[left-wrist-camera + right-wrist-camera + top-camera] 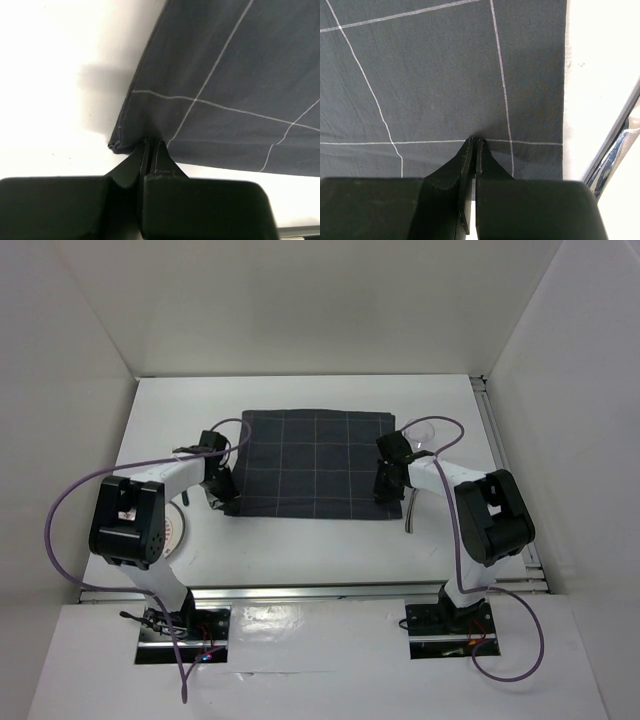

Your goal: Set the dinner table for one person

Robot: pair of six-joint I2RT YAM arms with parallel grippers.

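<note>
The left gripper (151, 145) has its two fingers pressed together on the near left corner of the mat (225, 75), pinching the hem where the cloth bunches slightly. How much fabric sits between the tips is hidden by the fingers themselves. The right gripper (472, 142) is likewise clamped on the mat (445, 75), along its near edge close to the right corner, with a faint pucker in the cloth at the tips. From the top camera the left gripper (225, 495) and right gripper (388, 485) sit at opposite near corners of the mat (310, 465), a dark cloth with thin pale grid lines that lies flat across the middle of the dinner table (300, 540). The white tabletop stretches out around the mat on every side and shows as a bare surface in both wrist views. Just right of the mat lies a shiny metal utensil (612, 155), cut off at the picture's edge, so its kind cannot be told; from above it is only a thin sliver (410, 512). A clear glass (425, 435) stands behind the right arm, faint and hard to make out. A round white plate (178, 530) is mostly hidden under the left arm.
</note>
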